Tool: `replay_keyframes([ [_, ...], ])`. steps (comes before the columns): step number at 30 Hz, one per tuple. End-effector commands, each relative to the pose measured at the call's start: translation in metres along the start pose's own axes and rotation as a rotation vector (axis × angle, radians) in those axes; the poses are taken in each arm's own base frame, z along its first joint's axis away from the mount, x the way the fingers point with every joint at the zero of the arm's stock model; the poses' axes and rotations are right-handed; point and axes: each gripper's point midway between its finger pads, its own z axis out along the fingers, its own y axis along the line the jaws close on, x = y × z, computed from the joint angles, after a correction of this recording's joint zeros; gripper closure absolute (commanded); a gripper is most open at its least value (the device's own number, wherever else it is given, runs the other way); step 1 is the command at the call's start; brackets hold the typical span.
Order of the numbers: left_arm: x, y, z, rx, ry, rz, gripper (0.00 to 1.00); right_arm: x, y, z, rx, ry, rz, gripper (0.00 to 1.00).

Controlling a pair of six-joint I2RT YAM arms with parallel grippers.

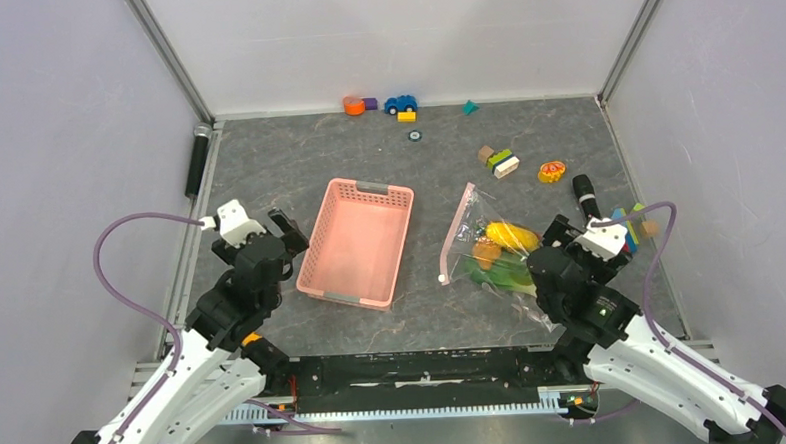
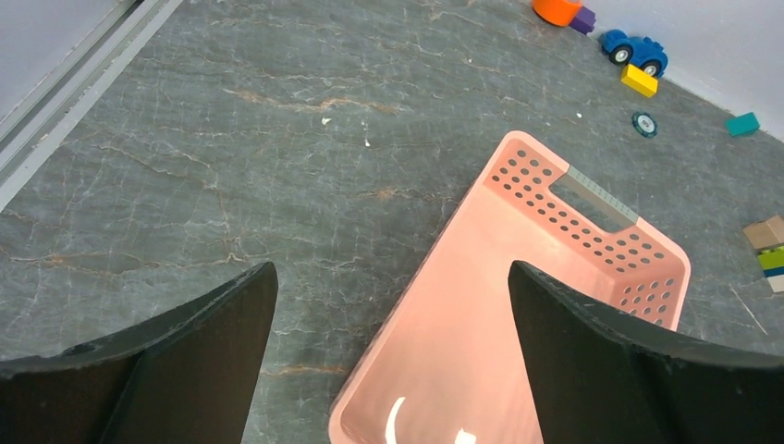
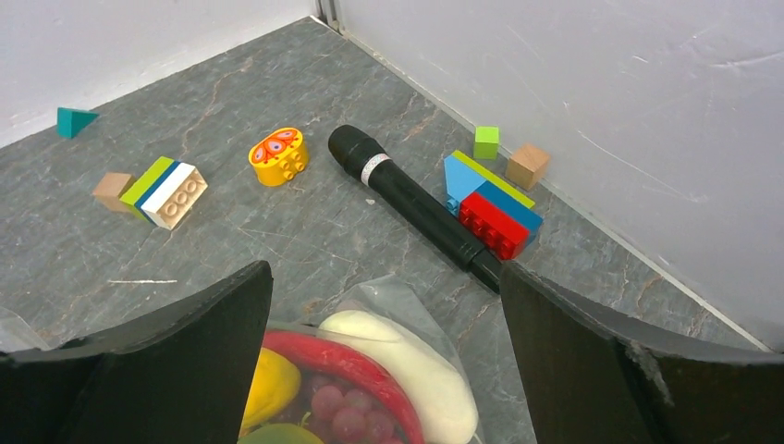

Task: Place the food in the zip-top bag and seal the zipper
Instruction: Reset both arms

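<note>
Surface: grey marbled table (image 1: 266, 157), pale walls around.
Basket: pink slotted basket (image 1: 370, 189), long axis far to near.
Bag: zip-top bag (image 1: 470, 241) lies flat right of the basket and holds the food (image 1: 506, 241), pieces in yellow, orange, green, red and white.
Zipper: zipper (image 1: 456, 229) on the edge facing the basket, running far to near.
Left gripper (image 2: 390, 270): fingers spread, holding nothing, at the basket's left.
Right gripper (image 3: 385, 268): fingers spread, holding nothing, over the bag.

- Bearing, on the grey veined table (image 1: 266, 157), a pink basket (image 1: 355, 242) near the middle.
- Carrying the zip-top bag (image 1: 464, 214) just right of that basket, food (image 1: 510, 237) showing inside.
- Holding a black microphone (image 3: 411, 205) touching stacked blocks (image 3: 490, 208) near the right wall.
- Showing a toy car (image 1: 400, 104), an orange piece (image 1: 354, 106) and a teal wedge (image 1: 470, 108) along the far edge.
</note>
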Motion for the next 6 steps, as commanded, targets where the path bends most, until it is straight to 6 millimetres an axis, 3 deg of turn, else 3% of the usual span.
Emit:
replay_keyframes([
  [1, -0.0134, -0.0077, 0.001, 0.031, -0.052, -0.028, 0.0, -0.0076, -0.0058, 0.0009, 0.04, -0.036, 0.065, 0.02],
  [6, -0.0119, -0.009, 0.0024, 0.038, -0.058, -0.032, 0.0, -0.0087, -0.0035, 0.0009, 0.035, -0.032, 0.042, 0.02],
])
